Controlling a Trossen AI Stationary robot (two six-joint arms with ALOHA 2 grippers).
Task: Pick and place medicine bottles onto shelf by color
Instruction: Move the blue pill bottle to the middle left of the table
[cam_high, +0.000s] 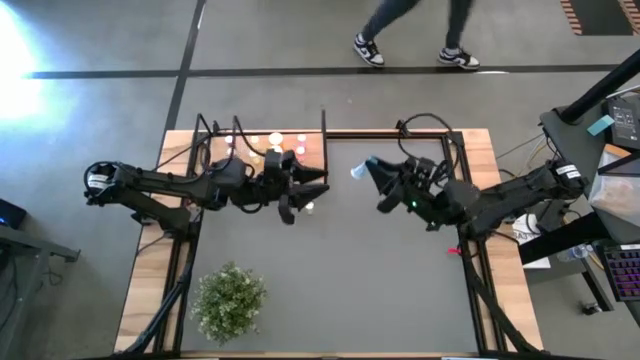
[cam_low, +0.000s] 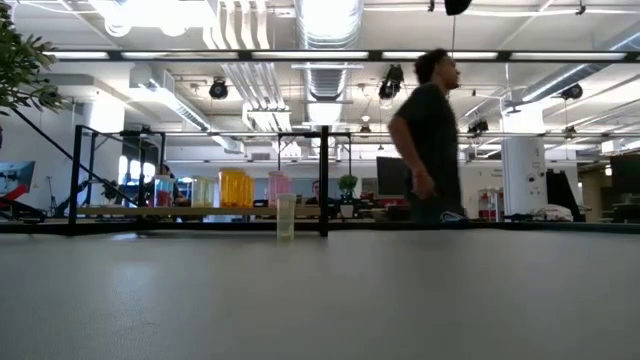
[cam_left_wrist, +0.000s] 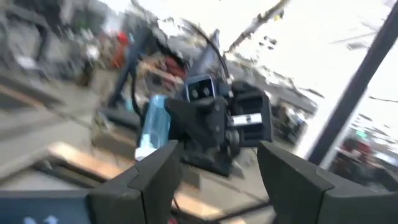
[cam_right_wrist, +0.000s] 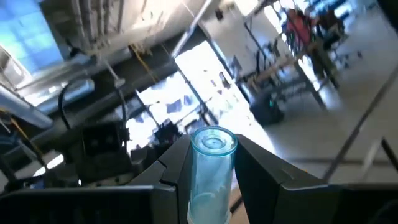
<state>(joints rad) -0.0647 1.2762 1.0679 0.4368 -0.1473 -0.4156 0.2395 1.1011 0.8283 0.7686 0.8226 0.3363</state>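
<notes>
The light-wood shelf (cam_high: 262, 150) stands at the table's far left with orange, pink and white medicine bottles (cam_high: 275, 143) on it; the low view shows them in a row (cam_low: 237, 188). One pale bottle (cam_low: 287, 215) stands on the tabletop just in front of the shelf. My left gripper (cam_high: 300, 195) hovers open by the shelf's right end, and nothing is between its fingers (cam_left_wrist: 217, 180). My right gripper (cam_high: 368, 172) is raised over the table's far middle, shut on a pale blue see-through bottle (cam_left_wrist: 154, 124). My right gripper pinches the pale blue bottle's body (cam_right_wrist: 210, 177) between its two fingers. The bottle lies lengthwise between them, and its round end (cam_right_wrist: 213, 142) sticks out past the fingertips. It is lifted clear of the table.
A green bushy plant (cam_high: 230, 298) sits at the near left of the table. Thin black rods (cam_high: 323, 135) rise at the shelf's edges. A person (cam_low: 430, 140) walks past beyond the far edge. The dark tabletop (cam_high: 350, 270) between the arms is bare.
</notes>
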